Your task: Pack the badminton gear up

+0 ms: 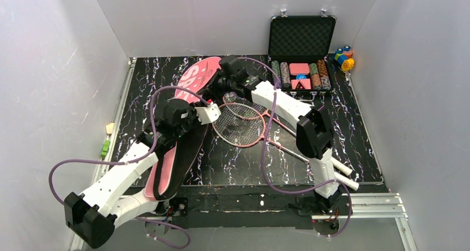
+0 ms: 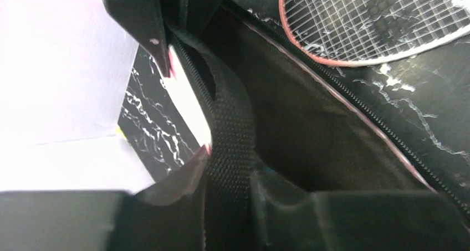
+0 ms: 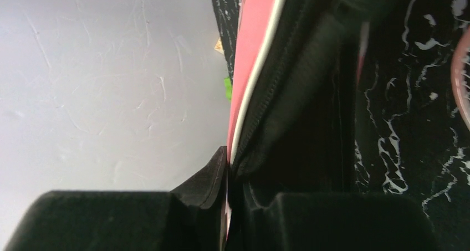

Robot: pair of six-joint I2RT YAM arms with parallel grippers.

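On my overhead feed the pink bag [image 1: 191, 82] lies slantwise on the left half of the table [image 1: 354, 123]. Its rounded head points to the far middle and its narrow end to the near left. It gapes along its right side, showing black lining.

The left gripper [image 1: 210, 112] sits at that open side, about halfway along the bag. From its wrist camera I see the jaws straddling the bag's pink-white rim and the black strap [image 2: 233, 129]. The upper fingertip touches the rim, but I cannot tell whether the jaws are clamped or only partly closed around it.

The right arm reaches across to the bag's head. There the right gripper [image 3: 228, 176] has its fingers nearly together, with the bag's rim pinched in the narrow gap between them.

Just right of the bag lie the two rackets [image 1: 239, 123], outside it. Their heads overlap and their white handles run off to the near right.

At the far right a black case [image 1: 302, 40] stands open with chips [image 1: 302, 75] inside. Small toy blocks [image 1: 343, 57] sit beside it.
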